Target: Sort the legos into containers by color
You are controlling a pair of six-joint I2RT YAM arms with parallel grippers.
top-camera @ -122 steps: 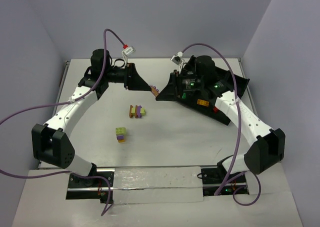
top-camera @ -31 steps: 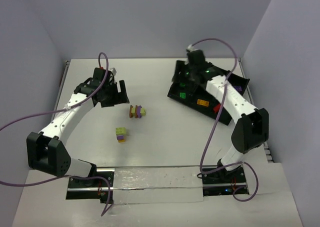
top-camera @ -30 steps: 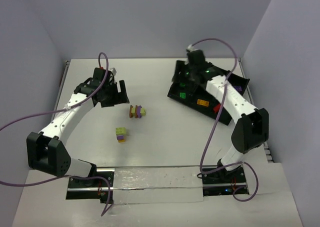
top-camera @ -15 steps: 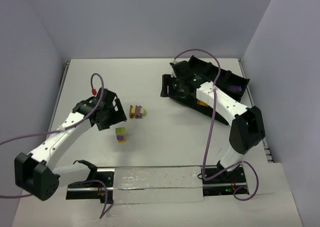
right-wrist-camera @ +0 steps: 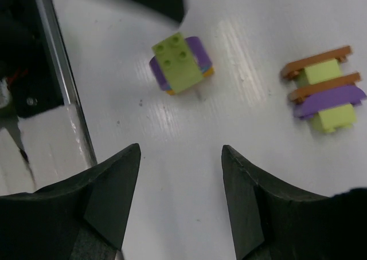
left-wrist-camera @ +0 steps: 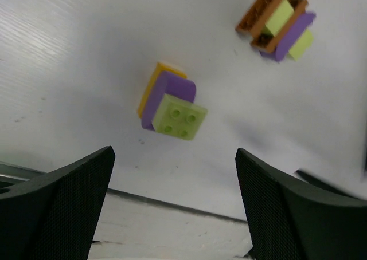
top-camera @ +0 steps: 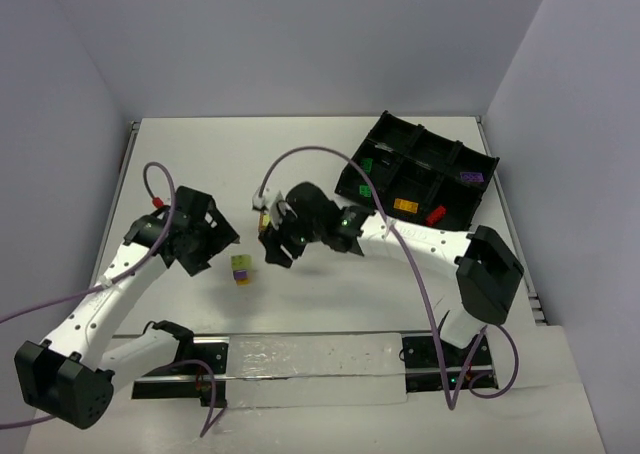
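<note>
Left arm (top-camera: 105,289) stretched forward, wrist bent inward, left gripper (top-camera: 215,242) angled down toward the right, jaws wide apart, nothing held. Right arm (top-camera: 420,239) folded low, reaching across to the left, right gripper (top-camera: 273,246) tilted down, jaws partly open, nothing held. Grippers near each other, not touching

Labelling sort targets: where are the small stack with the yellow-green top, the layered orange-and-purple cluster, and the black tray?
small stack (left-wrist-camera: 179,117), left wrist view, on its yellow-green studded top.
layered cluster (left-wrist-camera: 281,16), left wrist view, on its yellow-green middle brick.
black tray (top-camera: 440,137), top external view, on its far wall.
</note>
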